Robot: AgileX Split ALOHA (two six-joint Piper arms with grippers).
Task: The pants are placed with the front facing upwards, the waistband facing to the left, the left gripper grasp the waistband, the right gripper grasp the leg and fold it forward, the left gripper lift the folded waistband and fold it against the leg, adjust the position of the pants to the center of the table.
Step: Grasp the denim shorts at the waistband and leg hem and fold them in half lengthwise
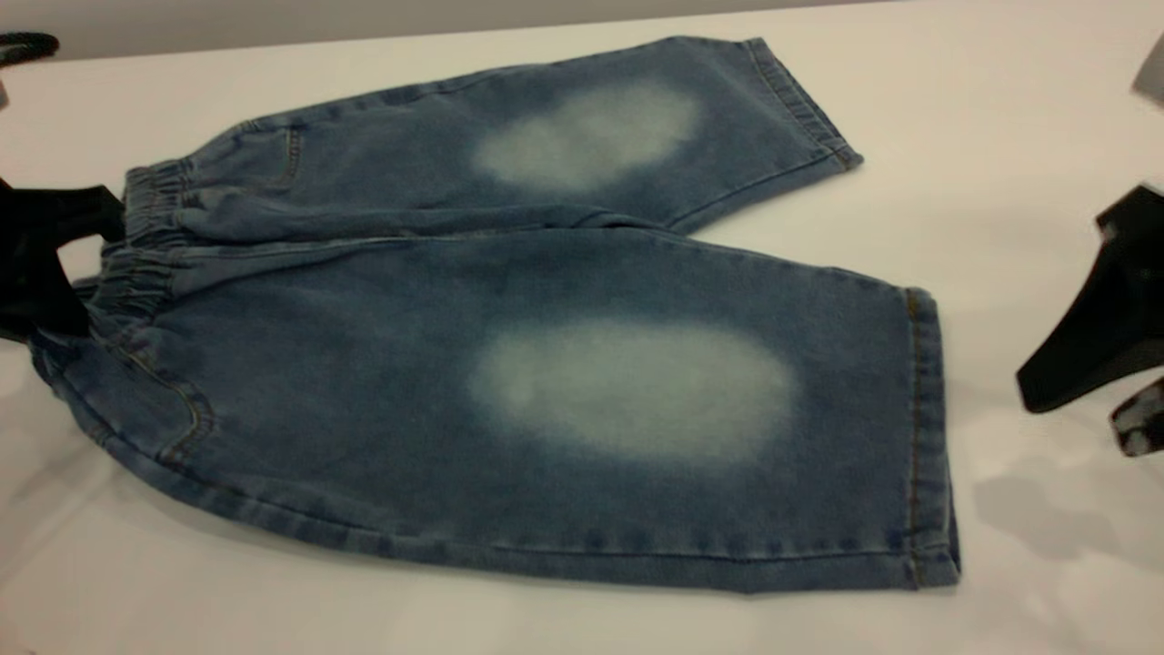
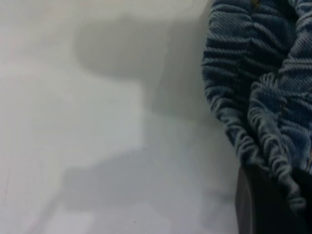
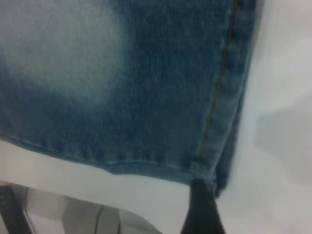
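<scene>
The blue denim pants (image 1: 382, 364) lie flat, front up, on the white table (image 1: 1000, 118). Their gathered waistband (image 1: 145, 227) points left and both legs point right. My left gripper (image 1: 55, 264) sits at the waistband's outer edge. In the left wrist view the ruched waistband (image 2: 253, 97) drapes onto its black jaw. My right gripper (image 1: 1078, 418) hangs open just right of the near leg's hem (image 1: 923, 437), apart from it and holding nothing. In the right wrist view one black fingertip (image 3: 201, 214) points at the hem's corner (image 3: 207, 178).
The far leg (image 1: 591, 136) lies spread toward the back of the table. Bare white tabletop (image 1: 546, 628) surrounds the pants in front and on the right. A dark object (image 1: 27, 45) shows at the far left corner.
</scene>
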